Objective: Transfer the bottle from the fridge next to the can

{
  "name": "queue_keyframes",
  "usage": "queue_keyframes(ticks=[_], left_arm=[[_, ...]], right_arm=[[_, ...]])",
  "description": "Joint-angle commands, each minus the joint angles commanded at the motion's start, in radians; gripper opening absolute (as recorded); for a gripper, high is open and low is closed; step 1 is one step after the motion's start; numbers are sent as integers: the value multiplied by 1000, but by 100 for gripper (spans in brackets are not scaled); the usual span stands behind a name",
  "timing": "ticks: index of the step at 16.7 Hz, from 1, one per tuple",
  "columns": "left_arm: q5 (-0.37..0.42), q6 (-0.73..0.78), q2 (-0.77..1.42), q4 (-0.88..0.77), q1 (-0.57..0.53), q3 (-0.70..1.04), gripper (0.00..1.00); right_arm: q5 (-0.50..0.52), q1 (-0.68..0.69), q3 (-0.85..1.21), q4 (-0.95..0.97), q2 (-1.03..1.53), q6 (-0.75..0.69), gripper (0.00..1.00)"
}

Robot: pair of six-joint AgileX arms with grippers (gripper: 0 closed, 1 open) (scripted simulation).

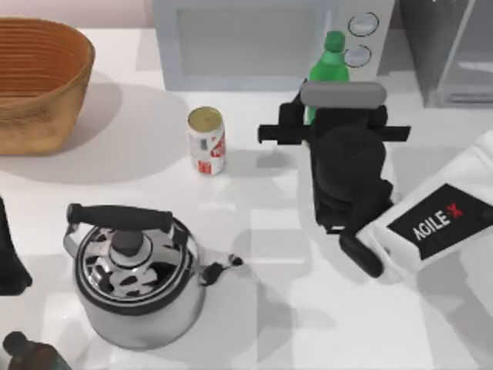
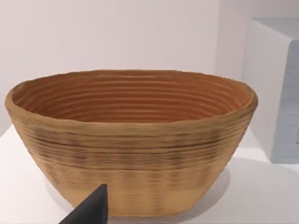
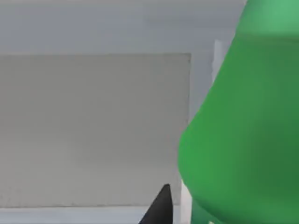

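The green bottle (image 1: 330,65) stands off the table's back right, just in front of the microwave, with its cap and shoulder showing above my right gripper (image 1: 317,116). That gripper is shut on the bottle; up close the green body (image 3: 243,130) sits beside one dark fingertip (image 3: 161,207). The white and red can (image 1: 206,141) stands upright to the left of the bottle, roughly a hand's width away. The dark grey fridge (image 1: 451,54) is at the back right corner. My left arm (image 1: 8,258) is parked at the left edge.
A pale grey microwave (image 1: 246,42) fills the back middle. A woven basket (image 1: 38,77) (image 2: 131,140) sits at the back left. A steel kettle (image 1: 135,281) stands front left, with a dark brown bottle (image 1: 27,354) in the front left corner.
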Motion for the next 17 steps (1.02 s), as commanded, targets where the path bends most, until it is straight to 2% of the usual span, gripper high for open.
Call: queue_keyframes(ticks=[10,17], left_arm=[[0,0,0,0,0,0,100],[0,0,0,0,0,0,100]], right_arm=[[-1,2,0,1,1,0,0],[-1,2,0,1,1,0,53]])
